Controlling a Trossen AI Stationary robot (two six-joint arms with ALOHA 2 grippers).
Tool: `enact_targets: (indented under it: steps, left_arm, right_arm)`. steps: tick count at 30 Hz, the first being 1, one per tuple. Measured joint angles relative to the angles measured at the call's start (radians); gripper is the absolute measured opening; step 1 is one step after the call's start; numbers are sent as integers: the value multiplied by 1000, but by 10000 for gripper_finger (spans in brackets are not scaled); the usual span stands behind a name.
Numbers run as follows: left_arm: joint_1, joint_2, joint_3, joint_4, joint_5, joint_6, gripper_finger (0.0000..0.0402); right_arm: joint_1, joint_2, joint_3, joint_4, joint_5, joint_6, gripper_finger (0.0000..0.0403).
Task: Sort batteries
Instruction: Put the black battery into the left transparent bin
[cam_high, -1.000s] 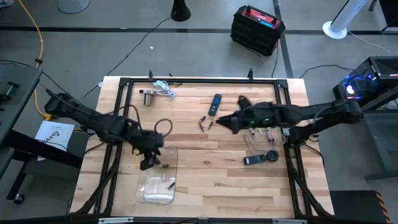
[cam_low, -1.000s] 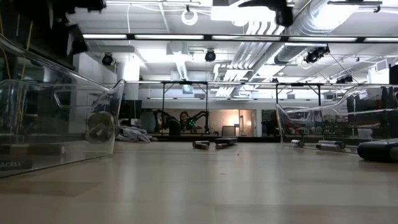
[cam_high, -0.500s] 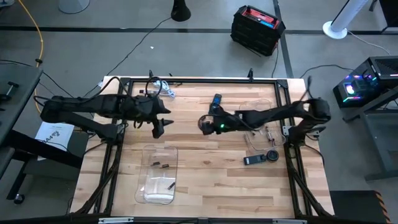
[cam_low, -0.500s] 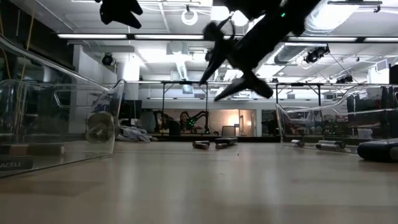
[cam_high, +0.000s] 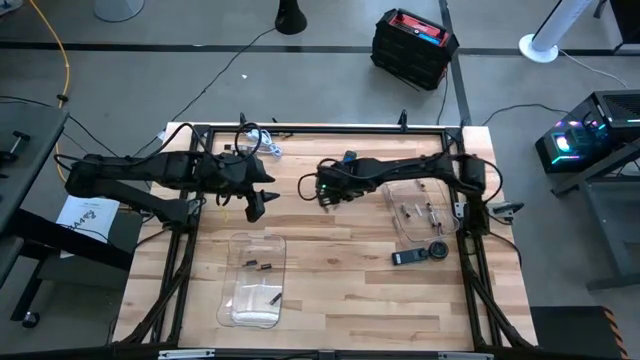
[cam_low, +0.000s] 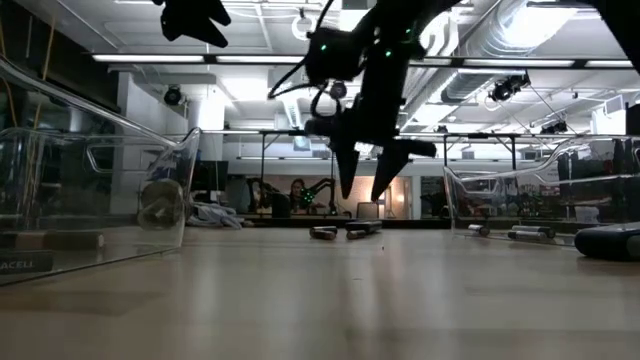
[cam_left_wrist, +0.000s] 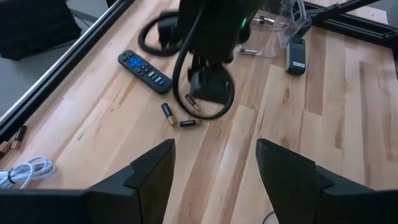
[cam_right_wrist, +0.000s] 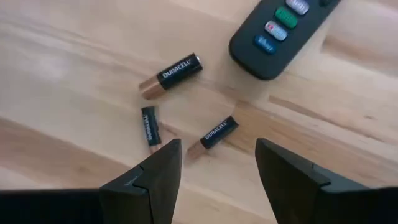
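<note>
Three loose batteries lie on their sides on the wood near the black remote (cam_right_wrist: 280, 31): a larger one (cam_right_wrist: 171, 74) and two small ones (cam_right_wrist: 149, 126) (cam_right_wrist: 213, 134). My right gripper (cam_right_wrist: 214, 180) hangs open above them, pointing down (cam_low: 362, 185), clear of the table. My left gripper (cam_high: 255, 208) is open and held high over the left middle of the table, with nothing between its fingers (cam_left_wrist: 214, 168). More batteries lie in the clear tray (cam_high: 255, 285) at the near left and in the clear tray (cam_high: 420, 215) at the right.
A white cable (cam_high: 268, 148) lies at the far left. A black flat device (cam_high: 408, 257) and a small round object (cam_high: 438, 250) sit near the right tray. The black frame (cam_high: 300, 130) runs around the table edges.
My left gripper has risen from over the near-left tray and swung toward the far edge, then held still. My right gripper has moved toward the table's left and down, tipping from a slant until it points down over the loose batteries.
</note>
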Motion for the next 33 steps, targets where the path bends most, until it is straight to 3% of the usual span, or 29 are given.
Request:
enact_targets:
  steps: [12, 18, 33]
  left_arm:
    - [0, 0, 0, -3, 0, 20, 218]
    - [0, 0, 0, -3, 9, 34, 218]
    - [0, 0, 0, -7, 34, 35, 218]
  right_arm:
    - [-15, 84, -10, 15, -49, 104, 131]
    - [-14, 84, -10, 65, -11, 166, 129]
    - [11, 149, -5, 53, -30, 221, 129]
